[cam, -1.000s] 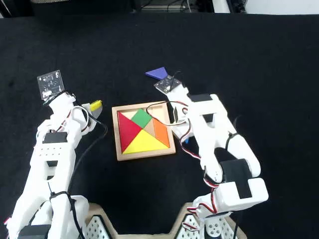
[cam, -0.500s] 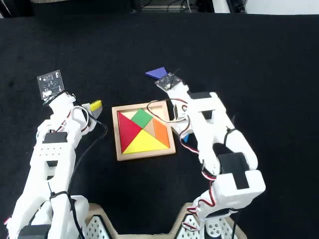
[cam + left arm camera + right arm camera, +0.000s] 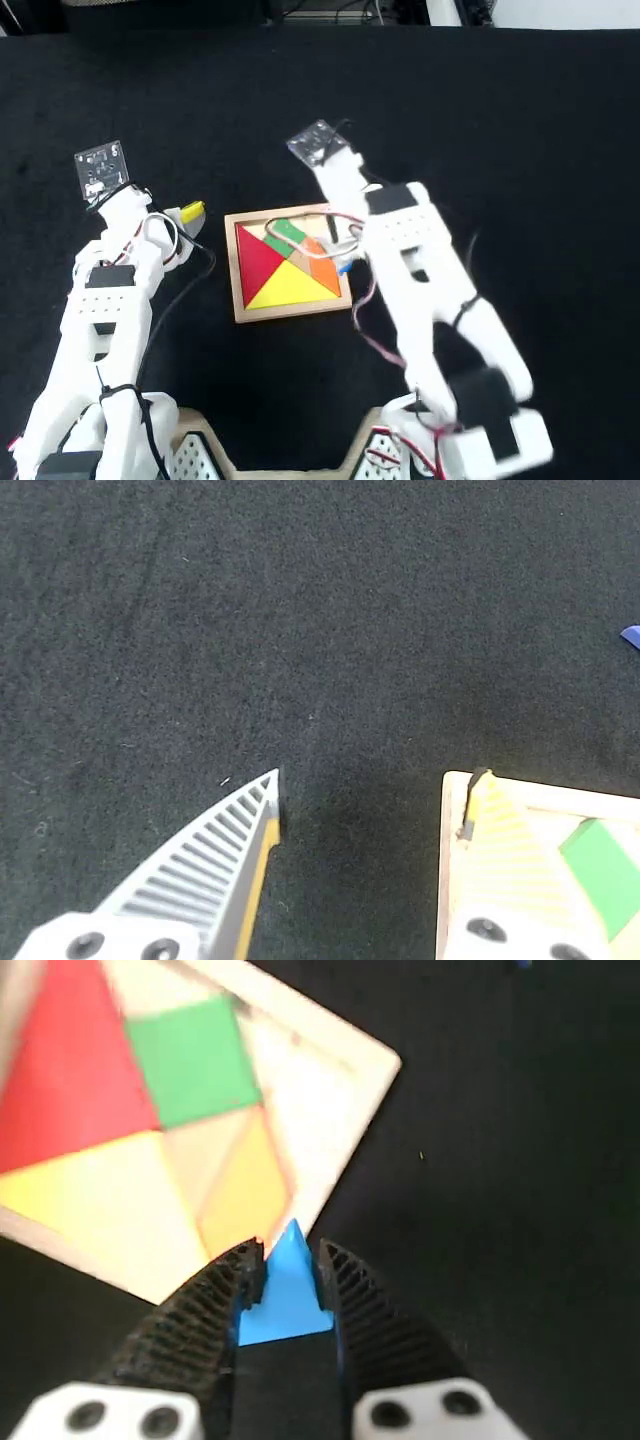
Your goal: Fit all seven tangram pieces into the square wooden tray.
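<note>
One blue triangle (image 3: 286,1306) clamped in right gripper (image 3: 290,1256).

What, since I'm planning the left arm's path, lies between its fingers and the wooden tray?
Nothing but bare black cloth; the high view shows that strip between the left fingers and the tray's side.

a black, felt-like surface (image 3: 540,130) spreads wide; past the surface's far edge lie dark cables (image 3: 340,12) and a pale patch (image 3: 570,12) at its far corner.
</note>
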